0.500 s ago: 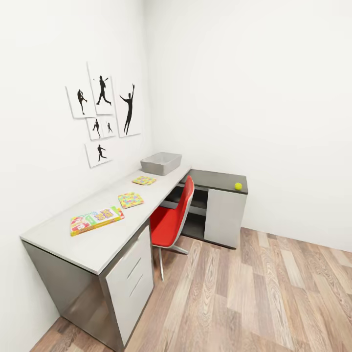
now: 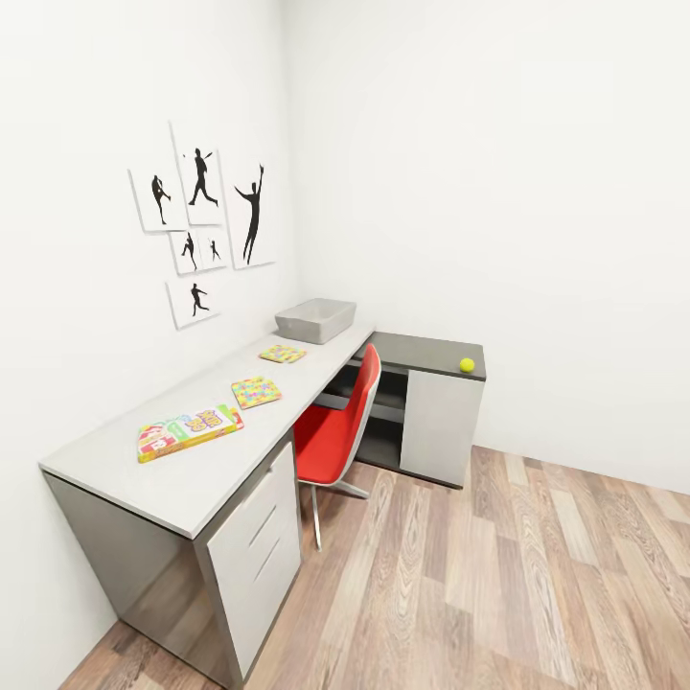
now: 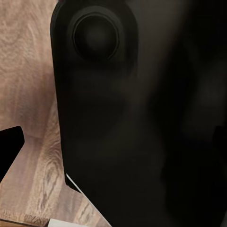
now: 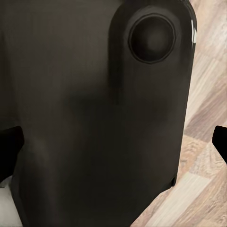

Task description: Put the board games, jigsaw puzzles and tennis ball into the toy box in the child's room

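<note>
Toy box (image 2: 315,319): sat at far end of the table (image 2: 206,479), by the wall corner, looked empty.
Puzzles: one (image 2: 283,354) just in front of the toy box, other (image 2: 255,391) nearer still.
Board game (image 2: 189,429): well away from the toy box, near end of the table.
Tennis ball (image 2: 467,364): on dark corner section, right of the toy box.
Red chair (image 2: 337,431): tucked under, below the toy box side.
Grippers: fingertips at wrist-view edges, open or shut unclear.
Risk: chair could block the approach; ball might roll off if nudged.
</note>
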You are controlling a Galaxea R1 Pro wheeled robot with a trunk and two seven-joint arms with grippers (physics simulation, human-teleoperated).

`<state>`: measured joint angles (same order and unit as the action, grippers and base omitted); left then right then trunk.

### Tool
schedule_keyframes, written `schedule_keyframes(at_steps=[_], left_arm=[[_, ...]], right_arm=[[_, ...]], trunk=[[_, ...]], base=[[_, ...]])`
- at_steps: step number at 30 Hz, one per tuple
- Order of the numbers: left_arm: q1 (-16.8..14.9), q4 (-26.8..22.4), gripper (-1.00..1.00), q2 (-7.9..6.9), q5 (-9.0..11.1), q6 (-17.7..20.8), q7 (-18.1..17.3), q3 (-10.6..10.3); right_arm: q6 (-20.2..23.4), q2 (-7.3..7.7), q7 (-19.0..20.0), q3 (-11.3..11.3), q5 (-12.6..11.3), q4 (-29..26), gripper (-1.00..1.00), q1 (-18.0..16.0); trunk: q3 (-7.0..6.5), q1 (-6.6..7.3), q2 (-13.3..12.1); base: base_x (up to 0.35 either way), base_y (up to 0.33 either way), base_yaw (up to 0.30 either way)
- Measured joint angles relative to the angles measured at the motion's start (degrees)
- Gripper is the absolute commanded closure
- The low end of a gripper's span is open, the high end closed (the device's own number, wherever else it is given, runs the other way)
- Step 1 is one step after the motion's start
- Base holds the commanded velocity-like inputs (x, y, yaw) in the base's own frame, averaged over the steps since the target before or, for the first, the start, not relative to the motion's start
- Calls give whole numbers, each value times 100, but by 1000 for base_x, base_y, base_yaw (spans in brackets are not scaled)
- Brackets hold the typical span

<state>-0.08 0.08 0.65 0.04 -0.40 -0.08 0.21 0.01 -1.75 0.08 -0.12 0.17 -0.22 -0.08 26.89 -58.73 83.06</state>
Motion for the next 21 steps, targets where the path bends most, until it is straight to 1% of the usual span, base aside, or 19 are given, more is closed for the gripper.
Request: schedule_keyframes(at_steps=[5, 21], left_arm=[[0, 0, -100, -2, 3, -5, 0, 7], [0, -15, -100, 5, -2, 0, 0, 11]], right_arm=[[-2, -18, 0, -7, -12, -3, -100, 0], [-7, -4, 0, -17, -44, -6, -100, 0]], trunk=[[0, 0, 0], [0, 0, 0]], base=[[0, 0, 0], [0, 0, 0]])
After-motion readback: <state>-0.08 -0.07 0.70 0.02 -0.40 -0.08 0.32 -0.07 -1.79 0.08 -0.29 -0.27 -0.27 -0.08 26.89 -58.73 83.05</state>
